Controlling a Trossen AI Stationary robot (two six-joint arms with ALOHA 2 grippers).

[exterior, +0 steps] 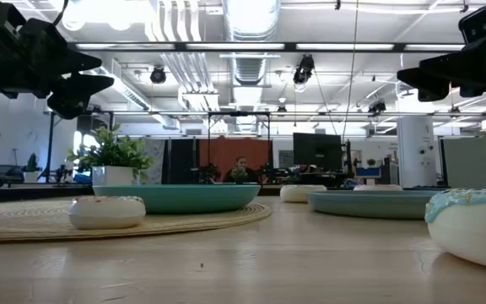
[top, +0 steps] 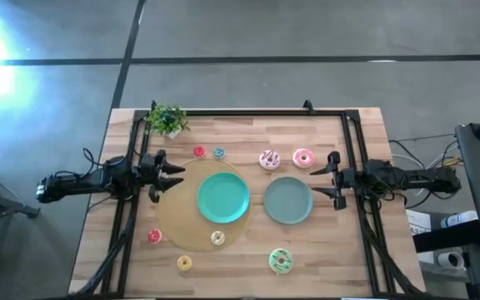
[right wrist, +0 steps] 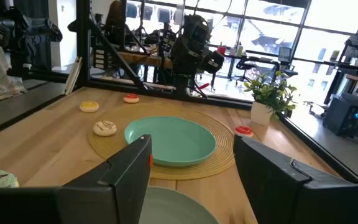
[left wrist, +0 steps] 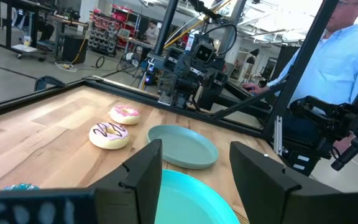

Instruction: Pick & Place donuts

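Several toy donuts lie flat on the wooden table. Tiny red (top: pixel 198 152) and blue (top: pixel 218 152) ones and the larger white-sprinkled (top: pixel 269 159) and pink (top: pixel 303 157) ones lie toward the far edge. A second tiny red one (top: pixel 154 237), the yellow one (top: pixel 184 263) and the larger green one (top: pixel 281 261) lie toward the near edge. The cream one (top: pixel 217 238) sits on the woven mat. My left gripper (top: pixel 169 177) hovers open, left of the teal plate. My right gripper (top: pixel 332 177) hovers open, right of the grey-green plate. Both are above the table and empty.
The teal plate (top: pixel 223 197) sits on a round woven mat (top: pixel 173 218); the grey-green plate (top: pixel 287 201) lies beside it on the right. A small potted plant (top: pixel 167 121) stands at the far left corner. A black frame (top: pixel 357 150) edges the table. A person in a blue shirt (left wrist: pixel 347 62) stands beyond the right side.
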